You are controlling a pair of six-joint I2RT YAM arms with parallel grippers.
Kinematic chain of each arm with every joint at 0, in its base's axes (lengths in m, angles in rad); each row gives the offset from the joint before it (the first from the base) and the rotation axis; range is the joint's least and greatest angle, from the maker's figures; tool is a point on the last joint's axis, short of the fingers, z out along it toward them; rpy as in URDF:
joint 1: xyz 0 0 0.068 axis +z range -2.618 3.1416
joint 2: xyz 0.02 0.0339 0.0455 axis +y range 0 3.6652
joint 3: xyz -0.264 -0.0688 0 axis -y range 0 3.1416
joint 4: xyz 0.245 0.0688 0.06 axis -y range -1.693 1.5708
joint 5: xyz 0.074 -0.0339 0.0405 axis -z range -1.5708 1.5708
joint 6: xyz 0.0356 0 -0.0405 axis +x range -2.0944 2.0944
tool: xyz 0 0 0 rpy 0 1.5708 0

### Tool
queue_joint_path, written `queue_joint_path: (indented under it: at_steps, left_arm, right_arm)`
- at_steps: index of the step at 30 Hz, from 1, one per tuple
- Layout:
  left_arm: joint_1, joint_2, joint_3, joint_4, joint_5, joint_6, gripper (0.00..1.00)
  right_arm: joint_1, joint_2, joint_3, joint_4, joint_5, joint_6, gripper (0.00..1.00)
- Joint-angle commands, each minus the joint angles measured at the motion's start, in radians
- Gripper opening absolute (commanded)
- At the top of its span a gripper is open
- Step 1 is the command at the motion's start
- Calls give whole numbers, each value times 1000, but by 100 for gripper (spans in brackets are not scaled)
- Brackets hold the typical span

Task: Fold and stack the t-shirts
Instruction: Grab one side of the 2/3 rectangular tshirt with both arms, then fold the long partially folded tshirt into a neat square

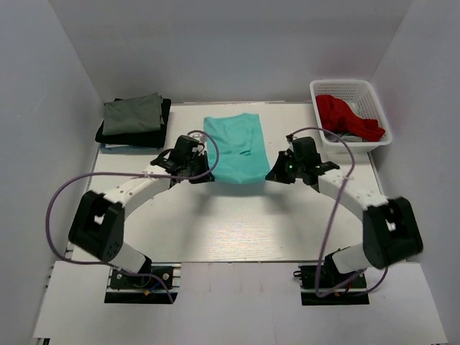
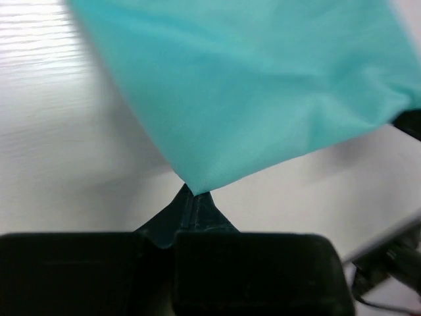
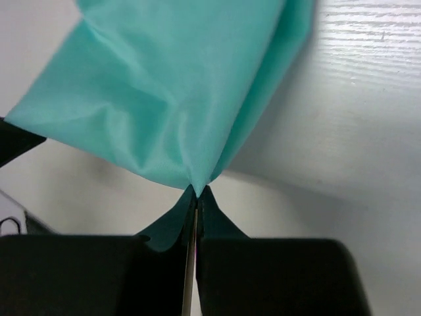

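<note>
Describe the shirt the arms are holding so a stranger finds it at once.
On the white table, look midway between the folded pile at far left and the white basket at far right. The teal t-shirt lies there, its near corners pinched in shut jaws. It alone is teal: the pile is grey-green and black, the basket's shirt red.

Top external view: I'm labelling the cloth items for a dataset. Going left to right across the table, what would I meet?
Stack of folded shirts, grey-green on black → teal t-shirt → white basket holding a red shirt.
</note>
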Motion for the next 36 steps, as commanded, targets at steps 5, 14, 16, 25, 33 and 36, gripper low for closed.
queue_joint_path:
  at_steps: [5, 14, 16, 25, 33, 36]
  left_arm:
    - [-46, -271, -82, -36, 333, -34, 0]
    - [-73, -437, -138, 45, 529, -21, 0]
    - [-73, -446, -138, 54, 539, -34, 0]
    - [-61, -446, -159, 44, 454, -72, 0]
    - [-52, -378, -135, 64, 318, -81, 0]
    - [-43, -328, -99, 64, 250, -71, 0]
  right_arm:
    - [5, -253, 41, -357, -118, -120, 0]
    - [-1, -487, 50, -357, -179, -148, 0]
    - [1, -501, 55, -357, -172, -148, 0]
    - [-4, -498, 50, -315, -133, -123, 0]
    - [-8, -425, 55, -184, -36, -58, 0]
    - [-8, -382, 62, -119, -25, -54, 0]
